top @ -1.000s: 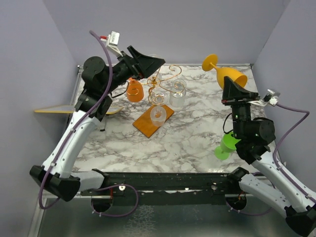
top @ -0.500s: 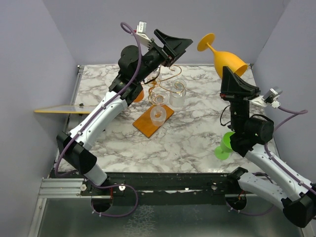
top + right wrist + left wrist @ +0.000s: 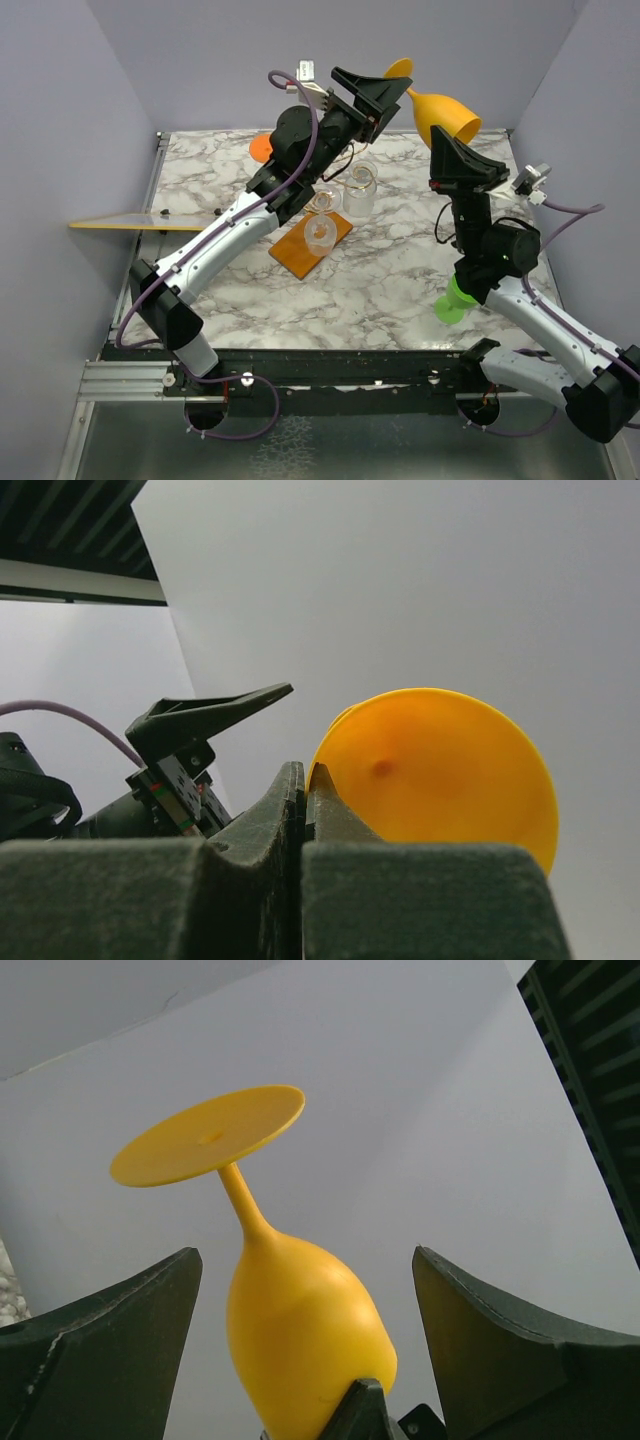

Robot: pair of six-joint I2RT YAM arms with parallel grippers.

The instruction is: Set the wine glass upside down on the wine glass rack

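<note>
The right claw [image 3: 440, 140] is pinching the rim of the yellow wine glass [image 3: 445, 115] and holding it high in the air, its foot pointing up toward the back wall. The left claw [image 3: 390, 100] is hanging wide open, one finger on each side of the glass, not touching. The wine glass rack [image 3: 300, 252] is sitting on the table [image 3: 390, 270], down below the glass

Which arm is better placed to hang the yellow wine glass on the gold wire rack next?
Left, probably: the left gripper stands open around the yellow wine glass, its arm over the gold wire rack; the right gripper, shut on the glass's rim, sits farther off.
</note>
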